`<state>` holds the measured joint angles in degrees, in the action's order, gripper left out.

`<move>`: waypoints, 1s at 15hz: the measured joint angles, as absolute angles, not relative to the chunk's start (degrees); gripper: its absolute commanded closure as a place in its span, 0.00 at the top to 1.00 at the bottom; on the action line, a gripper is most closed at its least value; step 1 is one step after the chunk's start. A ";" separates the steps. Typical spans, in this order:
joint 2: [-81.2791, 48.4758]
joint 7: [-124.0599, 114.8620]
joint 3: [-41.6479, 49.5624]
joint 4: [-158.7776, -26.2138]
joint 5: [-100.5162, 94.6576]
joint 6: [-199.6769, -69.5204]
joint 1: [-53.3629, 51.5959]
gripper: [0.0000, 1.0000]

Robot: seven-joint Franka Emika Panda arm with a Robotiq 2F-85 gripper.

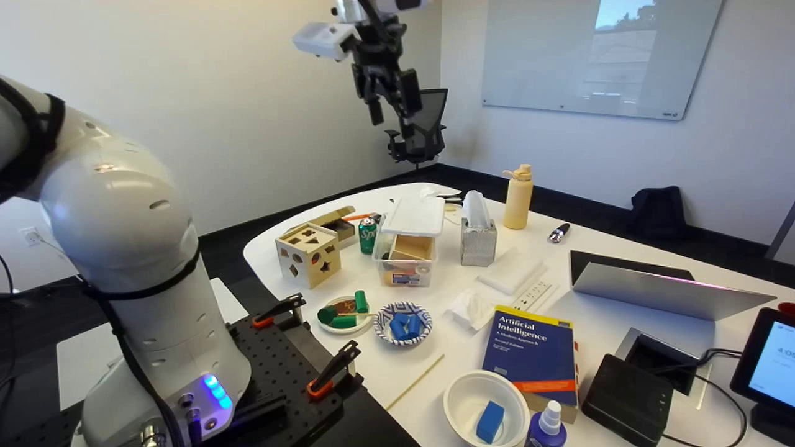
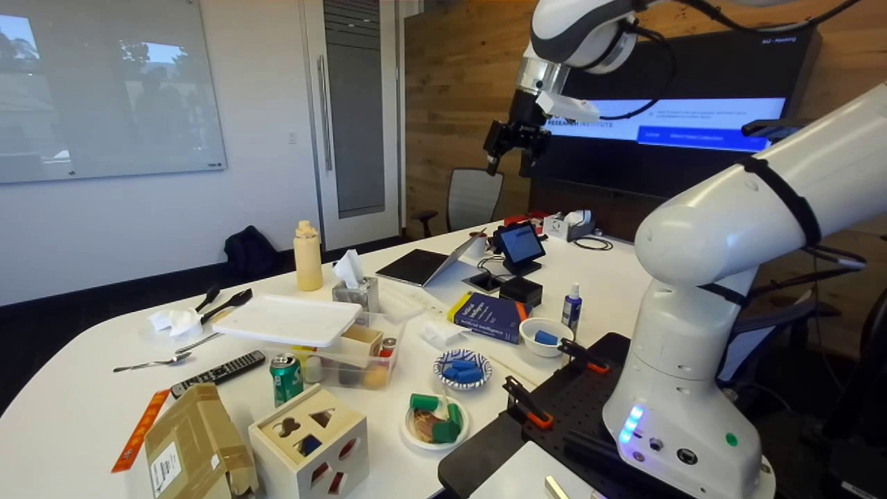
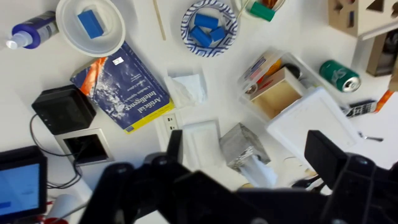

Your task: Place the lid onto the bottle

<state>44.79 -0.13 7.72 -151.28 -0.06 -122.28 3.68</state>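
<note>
Blue textbook point(image 1: 529, 351), green can point(image 1: 367, 236), wooden shape sorter point(image 1: 308, 256), tissue box point(image 1: 477, 245)

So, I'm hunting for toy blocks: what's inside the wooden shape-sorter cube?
In the wooden shape-sorter cube, a blue item shows through a top hole and something reddish through side holes. The solid walls hide the rest.

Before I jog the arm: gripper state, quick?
Gripper: open, jaws spread wide, nothing held between them.
</note>
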 measured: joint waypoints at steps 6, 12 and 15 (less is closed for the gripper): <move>26.15 0.16 19.14 -146.44 0.87 -140.10 11.43 1.00; 4.97 6.76 28.09 -134.09 13.62 -147.71 13.31 1.00; -6.01 10.29 28.27 -126.96 20.92 -147.71 17.22 1.00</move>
